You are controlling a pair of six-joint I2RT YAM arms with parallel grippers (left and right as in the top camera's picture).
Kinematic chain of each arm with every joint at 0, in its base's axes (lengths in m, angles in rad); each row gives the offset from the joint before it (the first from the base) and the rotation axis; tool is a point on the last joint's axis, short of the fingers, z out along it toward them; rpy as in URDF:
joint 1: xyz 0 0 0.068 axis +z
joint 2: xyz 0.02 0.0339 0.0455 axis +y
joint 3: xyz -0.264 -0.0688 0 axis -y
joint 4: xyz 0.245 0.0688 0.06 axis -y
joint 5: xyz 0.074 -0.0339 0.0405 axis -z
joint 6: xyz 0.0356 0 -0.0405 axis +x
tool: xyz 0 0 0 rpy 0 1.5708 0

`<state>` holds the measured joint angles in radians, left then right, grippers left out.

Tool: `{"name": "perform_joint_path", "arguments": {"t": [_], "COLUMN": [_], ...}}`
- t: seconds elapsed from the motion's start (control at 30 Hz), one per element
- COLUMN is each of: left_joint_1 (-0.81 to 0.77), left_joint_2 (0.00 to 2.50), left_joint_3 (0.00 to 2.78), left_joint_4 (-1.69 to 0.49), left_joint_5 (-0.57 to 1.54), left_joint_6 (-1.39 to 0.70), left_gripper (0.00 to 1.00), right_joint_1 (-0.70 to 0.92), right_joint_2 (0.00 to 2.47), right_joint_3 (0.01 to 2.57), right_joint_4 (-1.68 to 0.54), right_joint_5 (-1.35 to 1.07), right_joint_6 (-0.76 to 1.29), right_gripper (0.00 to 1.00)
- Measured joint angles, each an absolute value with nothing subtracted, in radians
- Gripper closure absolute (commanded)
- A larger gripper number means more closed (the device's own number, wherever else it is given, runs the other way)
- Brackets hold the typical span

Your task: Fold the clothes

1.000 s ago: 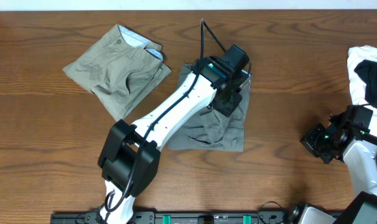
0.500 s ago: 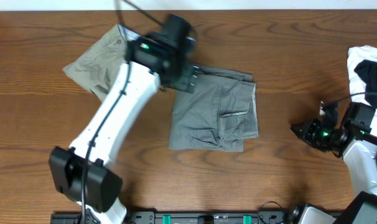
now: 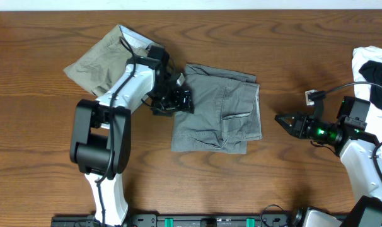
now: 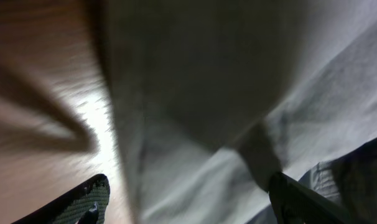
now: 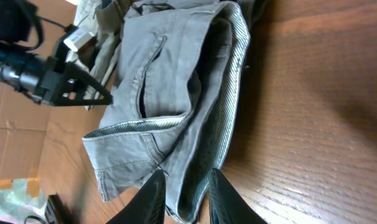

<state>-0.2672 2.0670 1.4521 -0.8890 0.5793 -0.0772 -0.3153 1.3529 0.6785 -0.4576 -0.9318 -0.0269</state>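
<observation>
Grey shorts [image 3: 232, 94] are laid folded mid-surface, while khaki shorts [image 3: 96, 66] near the far-left corner look folded too. The left claw [image 3: 175, 101] is spread wide at the grey shorts' left edge; the right claw [image 3: 284, 120] is held narrow and empty.

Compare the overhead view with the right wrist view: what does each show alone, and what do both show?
Only overhead: the white and black cloth at the far right, and the whole left arm from base to wrist. Only right wrist: the striped lining of the grey shorts, and cardboard past the table edge. Both: the grey shorts, the left gripper at their edge, and the wooden table.
</observation>
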Motion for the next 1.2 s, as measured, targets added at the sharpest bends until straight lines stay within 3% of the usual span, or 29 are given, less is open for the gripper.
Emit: {"name": "perform_joint_path", "arguments": {"t": [0.03,0.1,0.23,0.3,0.63,0.93,1.03,1.07,1.1,1.13,1.2], "left_joint_1": [-0.272,-0.282,-0.313,-0.329,-0.295,0.024,0.147,0.178,0.215,0.241,0.297], "left_joint_2": [2.076,2.097,2.140,2.146,1.969,1.732,1.793,1.821,1.860,1.890,1.961], "left_joint_3": [1.452,1.452,1.452,1.452,1.506,1.573,1.573,1.573,1.573,1.573,1.573], "left_joint_4": [-0.879,-0.861,-0.824,-0.814,-0.780,-0.685,-0.676,-0.671,-0.668,-0.667,-0.670], "left_joint_5": [0.595,0.625,0.684,0.712,0.725,0.612,0.596,0.593,0.590,0.587,0.577], "left_joint_6": [-0.077,-0.080,-0.054,-0.050,0.022,0.038,0.046,0.050,0.050,0.054,0.050], "left_gripper": [0.21,0.38,0.87,0.94,0.94,0.94,0.84,0.74,0.56,0.48,0.46], "right_joint_1": [-0.315,-0.315,-0.315,-0.315,-0.315,-0.315,-0.315,-0.315,-0.315,-0.315,-0.315], "right_joint_2": [1.353,1.353,1.353,1.353,1.353,1.353,1.353,1.353,1.353,1.353,1.353], "right_joint_3": [0.678,0.678,0.678,0.678,0.678,0.678,0.678,0.678,0.678,0.678,0.678], "right_joint_4": [-0.456,-0.455,-0.454,-0.454,-0.451,-0.448,-0.447,-0.447,-0.448,-0.447,-0.448], "right_joint_5": [-0.935,-0.936,-0.939,-0.937,-0.922,-0.897,-0.896,-0.895,-0.894,-0.893,-0.892], "right_joint_6": [-0.027,-0.027,-0.025,-0.015,0.002,0.043,0.049,0.050,0.052,0.053,0.055], "right_gripper": [0.78,0.78,0.78,0.78,0.78,0.78,0.79,0.79,0.79,0.79,0.78]}}
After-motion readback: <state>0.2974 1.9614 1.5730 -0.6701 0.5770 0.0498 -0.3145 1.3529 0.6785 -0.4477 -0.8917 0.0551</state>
